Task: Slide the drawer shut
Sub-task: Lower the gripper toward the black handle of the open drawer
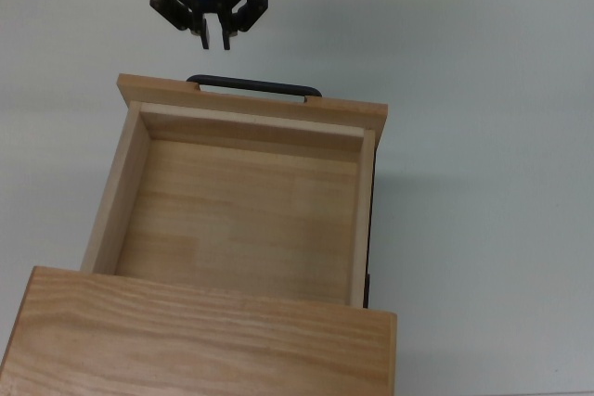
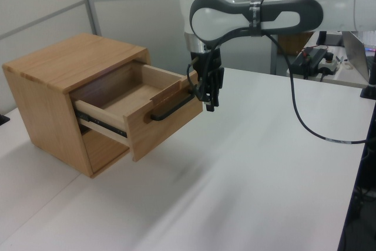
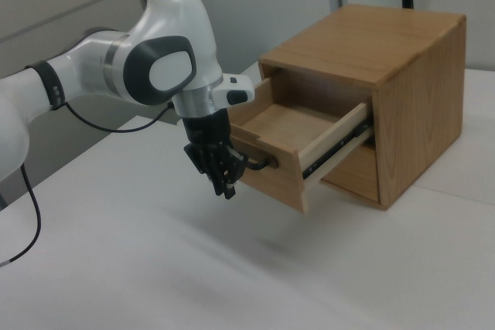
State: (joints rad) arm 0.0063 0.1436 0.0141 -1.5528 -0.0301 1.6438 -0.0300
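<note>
The drawer [image 1: 241,220] is a shallow light-wood box, pulled far out of the wooden cabinet [image 1: 204,340] and empty inside. Its black bar handle [image 1: 252,87] runs along the front panel. My gripper [image 1: 215,42] hangs just beyond the handle's left part in the top view, apart from it, fingers drawn together on nothing. In the left view the gripper [image 2: 210,101] points down beside the drawer front [image 2: 167,119], level with the handle [image 2: 173,107]. In the right view the gripper [image 3: 224,185] sits just in front of the handle [image 3: 259,164] and the drawer [image 3: 278,133].
The cabinet [image 2: 64,63] stands on a white table [image 2: 247,168]. A black cable [image 2: 305,116] trails from the arm. Equipment [image 2: 314,57] sits at the left view's far right. Wall panels rise behind the cabinet [image 3: 371,36].
</note>
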